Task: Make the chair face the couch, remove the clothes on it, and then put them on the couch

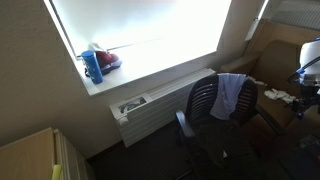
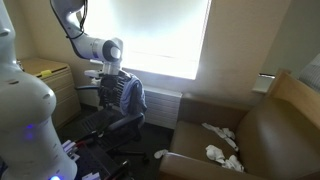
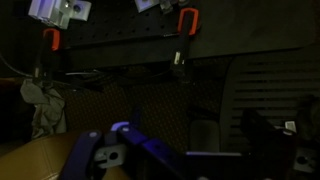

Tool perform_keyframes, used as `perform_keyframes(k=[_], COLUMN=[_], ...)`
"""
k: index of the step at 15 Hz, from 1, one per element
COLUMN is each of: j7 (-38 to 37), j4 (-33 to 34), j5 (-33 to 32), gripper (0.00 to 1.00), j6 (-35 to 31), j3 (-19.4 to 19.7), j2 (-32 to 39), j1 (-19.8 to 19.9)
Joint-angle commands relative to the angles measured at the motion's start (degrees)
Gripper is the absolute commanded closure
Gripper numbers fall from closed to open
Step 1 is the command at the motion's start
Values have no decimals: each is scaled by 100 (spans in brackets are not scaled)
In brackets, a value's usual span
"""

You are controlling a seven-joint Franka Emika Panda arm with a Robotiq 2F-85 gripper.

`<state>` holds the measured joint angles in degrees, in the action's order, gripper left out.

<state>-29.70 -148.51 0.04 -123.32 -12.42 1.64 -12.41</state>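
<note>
A black mesh office chair [image 1: 204,108] stands below the window, with a blue-grey garment [image 1: 232,93] draped over its backrest. In an exterior view the chair [image 2: 112,118] and the garment [image 2: 133,95] show beside the arm. My gripper [image 2: 112,76] is in the air beside the chair, away from the garment. It is open. The brown couch [image 2: 262,130] stands to the side of the chair with white cloths [image 2: 222,152] on its seat. The wrist view is dark and shows mesh [image 3: 150,110].
A radiator [image 1: 150,100] runs under the bright window sill, which holds a blue bottle [image 1: 93,66] and a red item. A light wooden cabinet [image 2: 45,72] stands behind the arm. Orange clamps [image 3: 185,20] and a pale cloth [image 3: 40,105] show in the wrist view.
</note>
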Motion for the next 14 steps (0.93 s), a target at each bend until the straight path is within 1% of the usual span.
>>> perform_keyframes(k=[1,2,6,8,10,11,12,14], j7=[-424,-454,-321,-322,-357,-518,-315,-366], j4=[-265,-332,-423,-362,-317,-331,-363,-350], j5=[-673,-911,-1748,-2004,-2053,-2117,-1861,-1914], gripper=[0,0,0,0,0,0,0,0], j6=[-914,-1183,-1848,-2219,-2494,-2540,-2355,-2422], j3=[-18,-6,109,190,271,352,296,358], j2=[317,472,945,1173,1310,1292,1195,1228], j1=[-95,-119,-299,-398,-503,-597,-579,-647])
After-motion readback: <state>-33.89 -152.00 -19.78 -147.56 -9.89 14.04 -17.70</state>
